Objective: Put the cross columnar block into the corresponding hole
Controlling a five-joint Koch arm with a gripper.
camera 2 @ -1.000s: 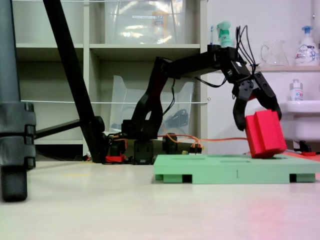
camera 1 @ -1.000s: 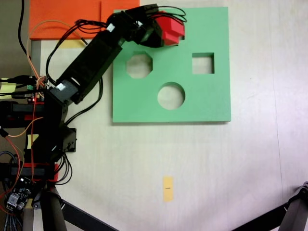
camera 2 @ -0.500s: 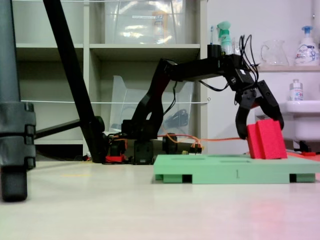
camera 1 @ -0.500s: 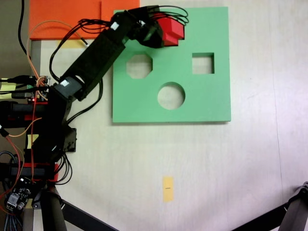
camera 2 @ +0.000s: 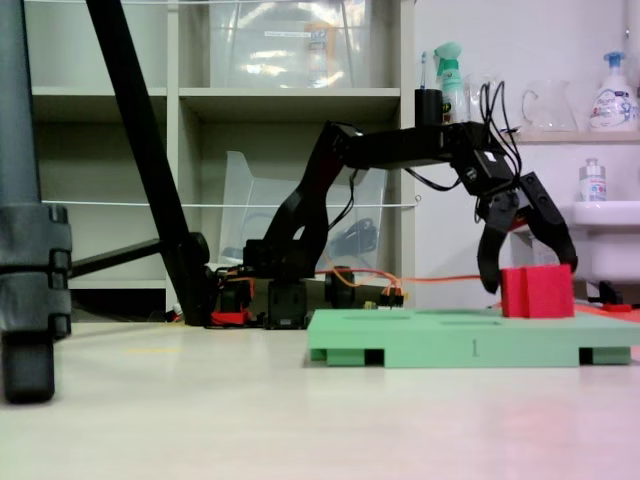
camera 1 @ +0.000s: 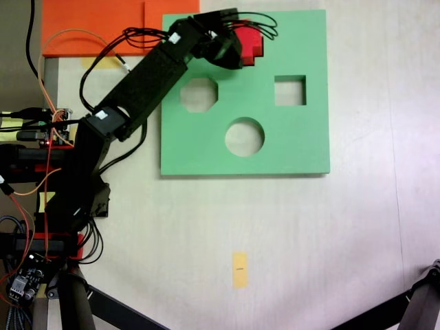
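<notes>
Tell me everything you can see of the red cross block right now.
The red cross block is bright red, foam-like, with stepped plus-shaped edges seen from above. It stands upright and partly sunk into the green board near its far edge. The claw straddles it with jaws spread; whether they touch it is unclear.

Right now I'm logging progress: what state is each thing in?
cross columnar block: upright, partly sunk into the green board, top still sticking out.
gripper: jaws open, straddling the block.
octagonal hole: empty.
square hole: empty.
round hole: empty.
</notes>
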